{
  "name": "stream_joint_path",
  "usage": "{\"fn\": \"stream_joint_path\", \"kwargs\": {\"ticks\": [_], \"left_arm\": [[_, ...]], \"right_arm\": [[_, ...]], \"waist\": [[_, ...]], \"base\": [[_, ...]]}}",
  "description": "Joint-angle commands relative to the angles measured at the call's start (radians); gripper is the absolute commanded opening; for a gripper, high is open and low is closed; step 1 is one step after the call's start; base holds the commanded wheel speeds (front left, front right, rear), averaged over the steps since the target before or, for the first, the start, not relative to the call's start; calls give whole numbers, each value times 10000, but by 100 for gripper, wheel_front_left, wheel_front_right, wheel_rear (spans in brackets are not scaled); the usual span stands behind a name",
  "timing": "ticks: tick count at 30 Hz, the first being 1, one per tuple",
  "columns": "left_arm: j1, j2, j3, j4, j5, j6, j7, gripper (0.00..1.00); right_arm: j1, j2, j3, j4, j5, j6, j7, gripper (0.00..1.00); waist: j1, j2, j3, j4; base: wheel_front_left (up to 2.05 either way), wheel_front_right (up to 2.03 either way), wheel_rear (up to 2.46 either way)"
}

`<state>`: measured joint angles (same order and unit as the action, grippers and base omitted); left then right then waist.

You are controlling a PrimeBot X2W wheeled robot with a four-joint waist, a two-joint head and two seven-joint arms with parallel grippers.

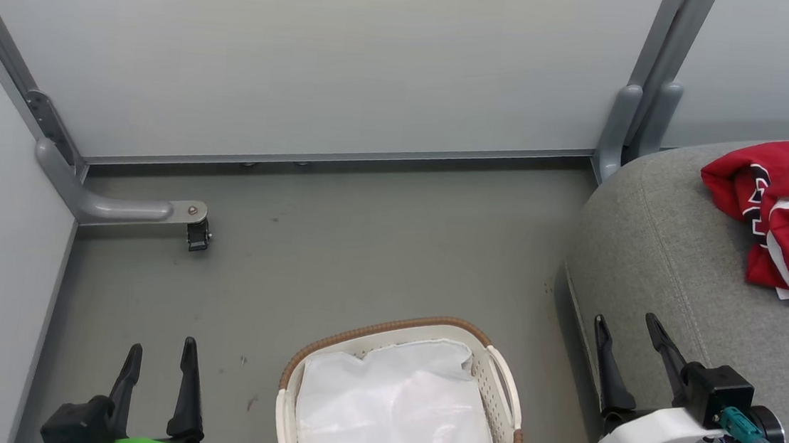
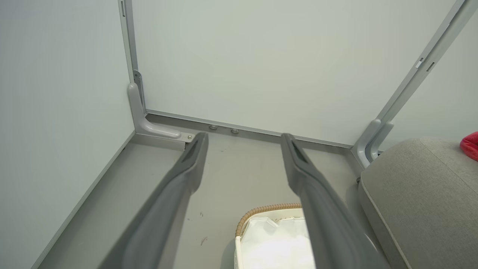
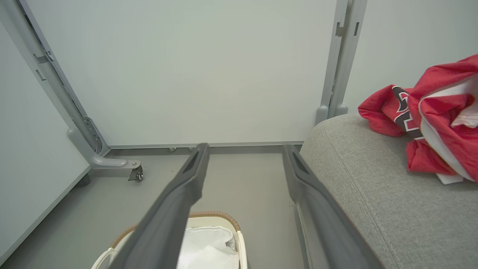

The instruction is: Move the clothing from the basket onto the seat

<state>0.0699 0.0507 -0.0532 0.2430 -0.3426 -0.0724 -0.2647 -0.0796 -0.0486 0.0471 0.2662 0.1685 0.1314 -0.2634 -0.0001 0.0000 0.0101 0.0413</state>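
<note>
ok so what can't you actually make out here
Head view: the clothing runs off the right edge, so its full extent on the seat is unknown.
Head view: the near end of the basket is cut by the bottom edge.
All views: the white liner hides anything beneath it.
The garment lettering is folded, unreadable.

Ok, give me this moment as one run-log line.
clothing: heaped on seat | basket: liner showing, no red seen | left tool: open, empty | right tool: open, empty | stage: transfer not yet done
</note>
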Motion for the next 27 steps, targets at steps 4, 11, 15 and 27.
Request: {"fn": "stream_joint_path", "kwargs": {"ticks": [4,11,15,27], "left_arm": [[147,0,-4,27,17,4,7,100],[15,-4,-42,27,-107,-27,0,0],[13,-17,-74,323,-230,-28,30,0],[-299,-13,212,276,-2222,-120,634,0]], "right_arm": [[26,-37,29,97,97,-15,-19,100],[-19,0,63,90,12,0,0,0],[110,53,52,356,81,0,26,0],[31,40,-222,256,2379,-1,632,0]], "waist": [[1,0,-51,-32],[1,0,-53,9],[1,0,-53,9],[1,0,-54,-32]], "base": [[0,0,0],[0,0,0],[0,0,0],[0,0,0]]}}
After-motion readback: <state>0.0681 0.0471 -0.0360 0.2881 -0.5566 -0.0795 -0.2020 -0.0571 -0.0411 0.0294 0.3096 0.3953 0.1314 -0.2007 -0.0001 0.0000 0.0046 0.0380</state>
